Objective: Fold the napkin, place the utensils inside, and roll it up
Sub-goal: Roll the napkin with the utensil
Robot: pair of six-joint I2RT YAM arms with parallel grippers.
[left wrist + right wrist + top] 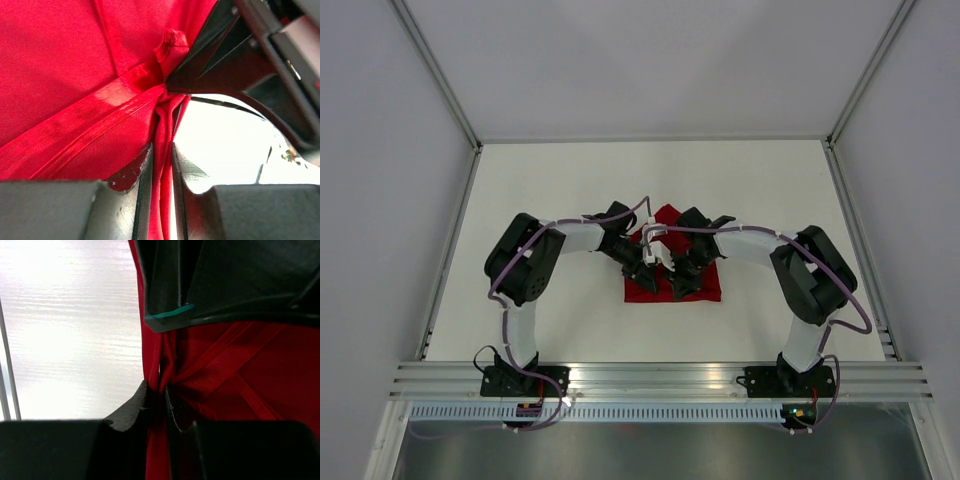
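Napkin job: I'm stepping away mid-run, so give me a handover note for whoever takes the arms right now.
Left gripper: letting go of a pinched fold of the napkin.
Right gripper: shut on another fold of it, close beside the left.
Napkin: mid-table between the arms, bunched where it is pinched, the rest lying flat.
Utensils: none visible in any view.
Done: the right arm has the cloth gripped, and folding is under way.
Left: finish the fold, place the utensils inside, roll it up.

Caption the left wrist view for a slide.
Left gripper opens around a bunched fold of the red napkin beside the right gripper, white table beyond.
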